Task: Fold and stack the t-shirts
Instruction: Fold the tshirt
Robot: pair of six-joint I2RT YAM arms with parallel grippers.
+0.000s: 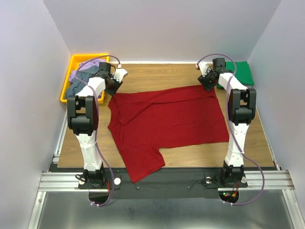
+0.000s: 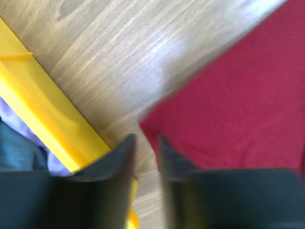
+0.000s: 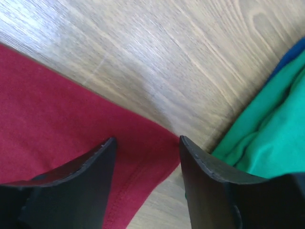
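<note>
Blur smears the left wrist view, so the edge of the dark red t-shirt (image 2: 228, 95) is soft. From above, the left arm (image 1: 95, 87) covers part of the grey-blue t-shirt (image 1: 75, 88) and lavender t-shirt (image 1: 83, 64); the right arm (image 1: 240, 106) hides one edge of the green t-shirt (image 1: 240, 71).

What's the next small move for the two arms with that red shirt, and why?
Probably lower both grippers and pinch the dark red t-shirt's far corners. It lies spread out, with only its far side folded over. The right gripper hovers open astride the far right corner, and the left gripper, fingers only narrowly apart, sits just by the far left corner.
</note>
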